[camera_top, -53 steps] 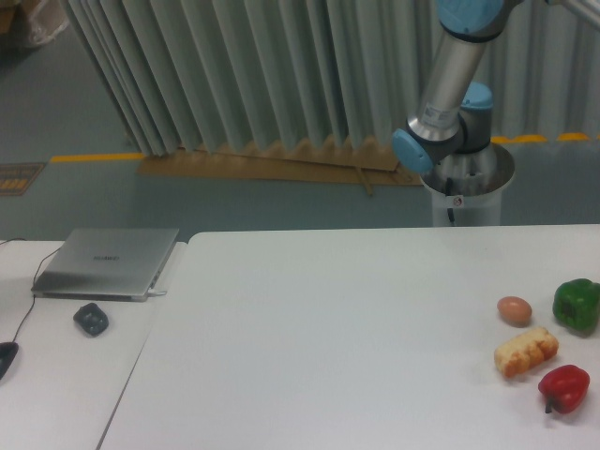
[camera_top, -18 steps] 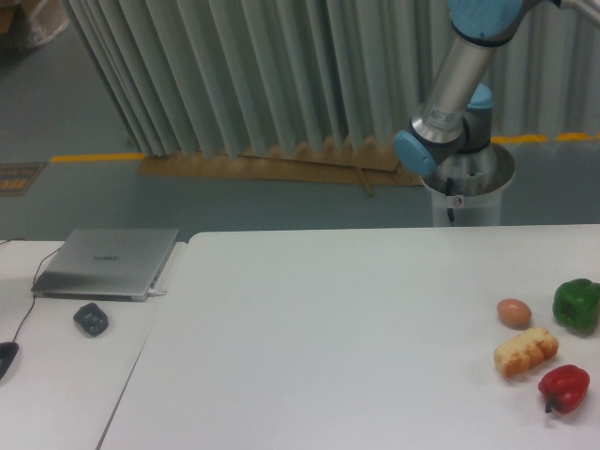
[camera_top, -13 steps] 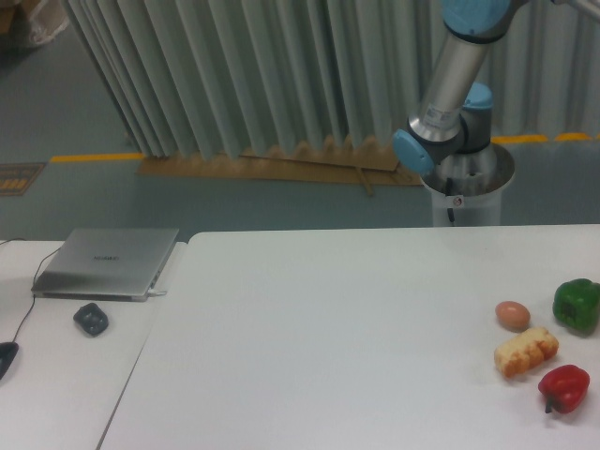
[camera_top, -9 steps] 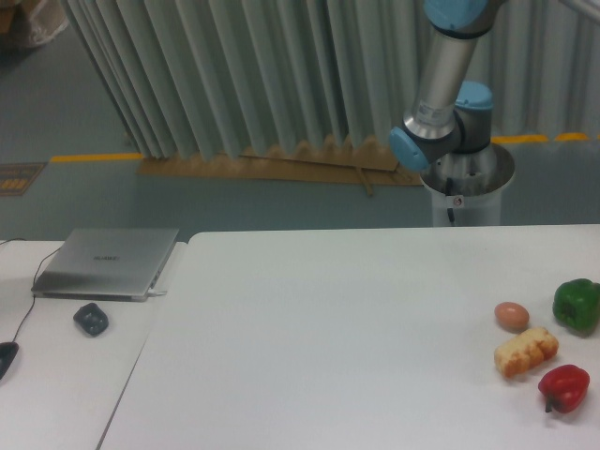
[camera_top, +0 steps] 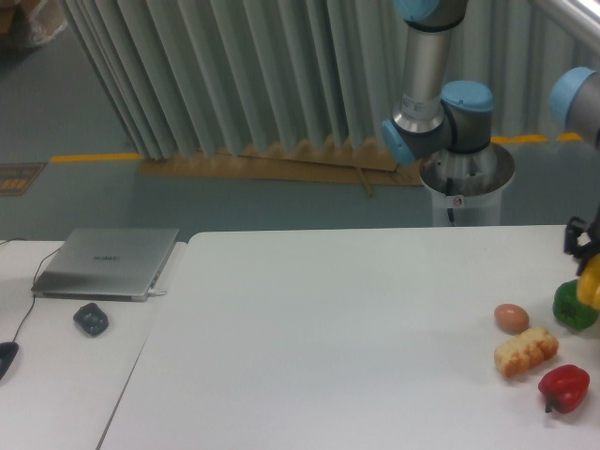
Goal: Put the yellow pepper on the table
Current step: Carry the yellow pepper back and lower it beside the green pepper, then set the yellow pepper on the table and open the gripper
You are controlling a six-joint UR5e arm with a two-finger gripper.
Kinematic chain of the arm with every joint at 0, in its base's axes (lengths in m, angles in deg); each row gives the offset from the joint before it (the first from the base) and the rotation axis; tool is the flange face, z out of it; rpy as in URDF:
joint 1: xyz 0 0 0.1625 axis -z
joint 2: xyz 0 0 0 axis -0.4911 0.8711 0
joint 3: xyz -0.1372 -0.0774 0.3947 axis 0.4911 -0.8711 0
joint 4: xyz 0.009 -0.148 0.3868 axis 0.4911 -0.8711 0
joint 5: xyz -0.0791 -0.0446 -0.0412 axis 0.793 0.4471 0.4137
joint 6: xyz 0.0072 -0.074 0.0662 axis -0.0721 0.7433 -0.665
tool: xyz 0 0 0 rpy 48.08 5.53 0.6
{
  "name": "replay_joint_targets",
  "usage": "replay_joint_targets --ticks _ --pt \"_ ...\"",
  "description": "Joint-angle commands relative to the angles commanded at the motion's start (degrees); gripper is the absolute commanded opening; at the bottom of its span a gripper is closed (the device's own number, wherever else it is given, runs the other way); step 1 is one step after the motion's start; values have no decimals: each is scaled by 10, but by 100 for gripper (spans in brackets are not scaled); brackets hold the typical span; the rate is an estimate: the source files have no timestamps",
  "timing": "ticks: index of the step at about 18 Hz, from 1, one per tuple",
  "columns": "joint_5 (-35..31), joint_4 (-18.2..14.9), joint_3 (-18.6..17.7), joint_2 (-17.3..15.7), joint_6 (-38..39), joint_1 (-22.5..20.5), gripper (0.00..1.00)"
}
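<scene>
The yellow pepper point(camera_top: 591, 282) shows only as a glossy yellow sliver at the frame's right edge, just above the green pepper point(camera_top: 568, 307). My gripper point(camera_top: 587, 264) comes in from the right, with one dark finger point(camera_top: 576, 236) visible above the pepper. It looks shut on the pepper, and most of both is cut off by the frame edge. The pepper hangs over the right end of the white table point(camera_top: 328, 328), and I cannot tell whether it touches anything below.
On the table's right end lie a brown egg point(camera_top: 512, 318), a lumpy bread-like piece point(camera_top: 526, 351) and a red pepper point(camera_top: 563, 386). The arm's base point(camera_top: 466, 183) stands behind the table. A side desk at left carries a silver laptop point(camera_top: 108, 262) and a dark object point(camera_top: 91, 319).
The arm has swung round. Its gripper, out of view before, has come into the frame at the right edge with the yellow pepper. The items on the table have not moved.
</scene>
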Motion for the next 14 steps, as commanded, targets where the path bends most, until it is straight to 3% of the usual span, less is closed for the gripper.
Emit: replay_joint_targets --ticks 12,13,14 --pt "-4 24 -2 20 -17 -7 39" --pt "-4 25 -5 20 -16 -6 44" --pt "-5 27 -6 19 -15 -3 59"
